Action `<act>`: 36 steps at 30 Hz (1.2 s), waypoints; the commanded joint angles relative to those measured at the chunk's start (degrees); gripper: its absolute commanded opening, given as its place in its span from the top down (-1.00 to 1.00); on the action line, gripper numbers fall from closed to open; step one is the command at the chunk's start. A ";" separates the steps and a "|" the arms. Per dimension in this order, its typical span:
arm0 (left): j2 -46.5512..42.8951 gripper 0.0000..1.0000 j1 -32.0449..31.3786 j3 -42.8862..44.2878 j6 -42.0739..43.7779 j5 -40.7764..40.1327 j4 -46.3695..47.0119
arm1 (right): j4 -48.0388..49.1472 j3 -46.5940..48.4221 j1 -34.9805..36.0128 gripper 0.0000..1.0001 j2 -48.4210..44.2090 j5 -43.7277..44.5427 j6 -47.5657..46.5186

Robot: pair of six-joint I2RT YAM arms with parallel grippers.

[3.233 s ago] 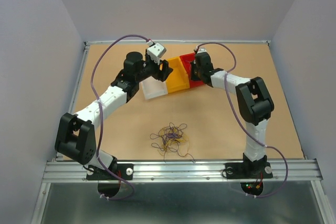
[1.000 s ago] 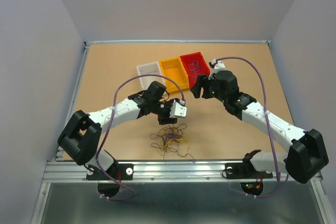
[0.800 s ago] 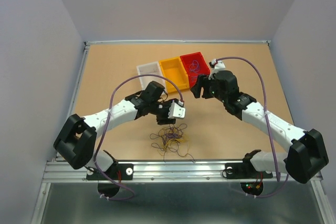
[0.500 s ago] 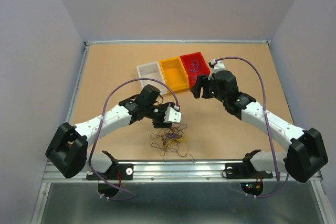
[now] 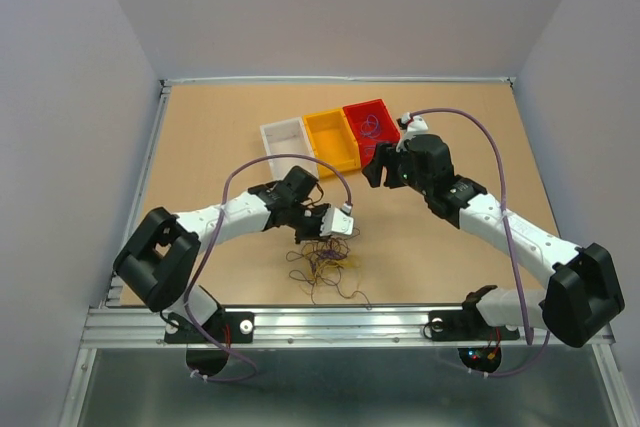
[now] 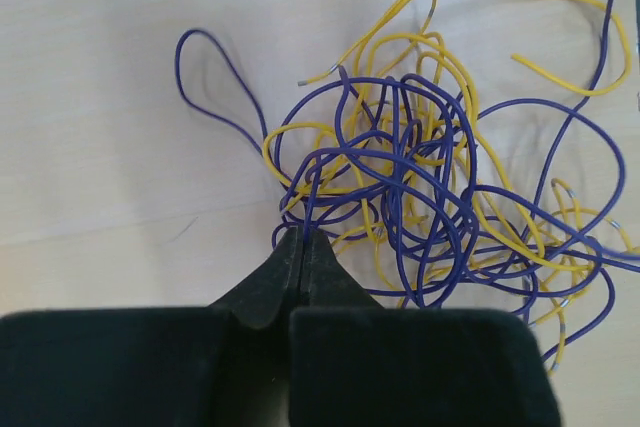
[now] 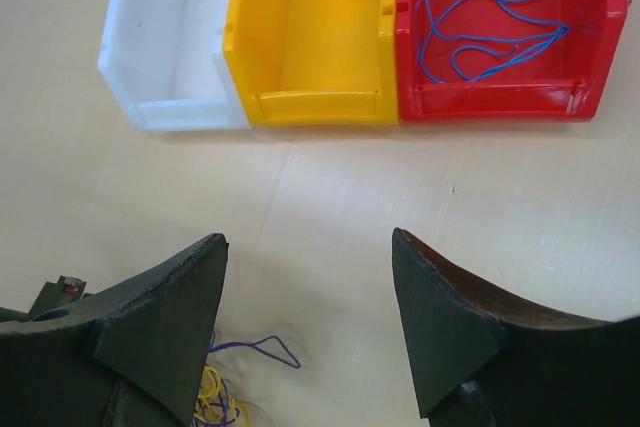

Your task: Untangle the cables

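Light, floppy, snag-prone cables lay by the table near edge; outer loops looked best to grab. The left gripper had its fingers pinched on a purple strand, and the right gripper had its fingers wide and empty.

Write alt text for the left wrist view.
The left gripper has its black fingers pressed shut, tips meeting purple strands at the near edge of the cables, a loose tangle of purple and yellow loops on a pale wooden table.
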 commanded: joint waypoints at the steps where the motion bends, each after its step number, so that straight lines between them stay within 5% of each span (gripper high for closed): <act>1: -8.57 1.00 -0.30 1.44 -3.95 1.88 2.98 | 2.50 -1.16 -0.06 -0.43 -1.21 -3.78 -0.71; 8: -19.06 1.00 -0.39 7.75 -7.47 8.81 -0.17 | 16.80 -8.43 -0.15 -0.39 -8.22 -15.04 -1.51; 11: -19.59 1.00 -1.35 13.19 -9.84 11.29 -2.02 | 30.59 -16.87 -0.15 -0.36 -14.02 -23.12 -1.42; 19: -16.96 1.00 -6.80 29.88 -16.61 6.56 -4.57 | 55.80 -25.32 0.03 -0.43 -16.25 -43.77 1.73; 25: -12.48 1.00 -8.38 43.42 -21.97 1.29 -6.59 | 57.17 -23.22 2.31 -0.33 -7.38 -45.19 2.45; 33: -9.57 1.00 -9.27 77.07 -30.32 -16.03 -8.00 | 56.99 -19.88 7.84 0.09 4.40 -41.42 0.87; 36: -10.53 1.00 -9.35 86.76 -32.52 -25.50 -1.52 | 56.99 -19.26 9.08 0.24 8.96 -38.17 0.78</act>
